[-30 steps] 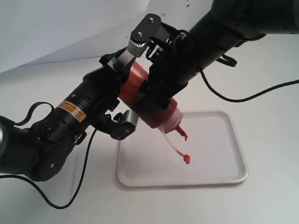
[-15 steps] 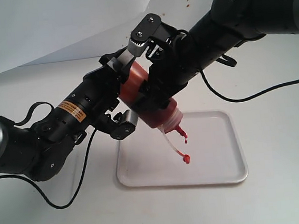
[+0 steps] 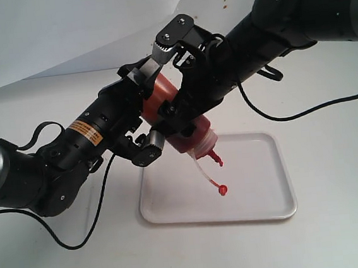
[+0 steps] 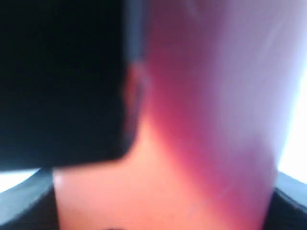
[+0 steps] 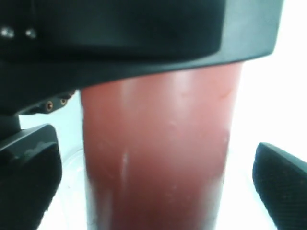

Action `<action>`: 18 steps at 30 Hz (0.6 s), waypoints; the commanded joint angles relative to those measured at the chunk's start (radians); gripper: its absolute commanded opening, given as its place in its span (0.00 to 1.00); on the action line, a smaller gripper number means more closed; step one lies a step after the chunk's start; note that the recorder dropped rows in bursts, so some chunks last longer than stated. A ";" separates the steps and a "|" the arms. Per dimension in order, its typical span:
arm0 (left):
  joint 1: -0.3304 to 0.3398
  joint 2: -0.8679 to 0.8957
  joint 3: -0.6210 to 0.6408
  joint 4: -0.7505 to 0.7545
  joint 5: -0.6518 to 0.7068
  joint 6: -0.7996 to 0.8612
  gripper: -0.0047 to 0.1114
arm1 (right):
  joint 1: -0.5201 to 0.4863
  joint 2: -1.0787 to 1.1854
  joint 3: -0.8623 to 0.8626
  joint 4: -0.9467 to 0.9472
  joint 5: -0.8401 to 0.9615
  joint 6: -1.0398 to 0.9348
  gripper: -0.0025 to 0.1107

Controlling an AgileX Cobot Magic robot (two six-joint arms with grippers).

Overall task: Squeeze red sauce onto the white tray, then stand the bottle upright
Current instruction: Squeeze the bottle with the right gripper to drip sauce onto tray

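Observation:
The bottle [image 3: 189,138] hangs tilted over the white tray [image 3: 263,183], its red nozzle [image 3: 216,159] pointing down. Dark red sauce fills its wall [image 5: 158,153]. My left gripper [image 3: 153,108] is shut on the bottle's upper body, which fills the blurred left wrist view [image 4: 192,167]. My right gripper [image 3: 178,80] straddles the bottle lower down and is open; its fingers [image 5: 29,172] stand clear of both sides. A pale tether drops from the collar to a small round red spot [image 3: 222,190] at the tray. I cannot tell the cap from a sauce blob there.
The tray lies on a white tabletop [image 3: 330,126]. Black cables [image 3: 316,111] trail from both arms across it. A white backdrop [image 3: 61,31] with small red-brown spots [image 3: 224,5] rises behind.
The right gripper's fingers have spread a little off the bottle, the upper one shifting up and left. The red spot at the tether's end looks rounder. The left arm holds still.

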 commanded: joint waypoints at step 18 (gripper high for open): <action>-0.006 -0.016 -0.011 -0.019 -0.062 -0.022 0.04 | 0.001 -0.011 -0.003 -0.049 0.021 0.006 0.02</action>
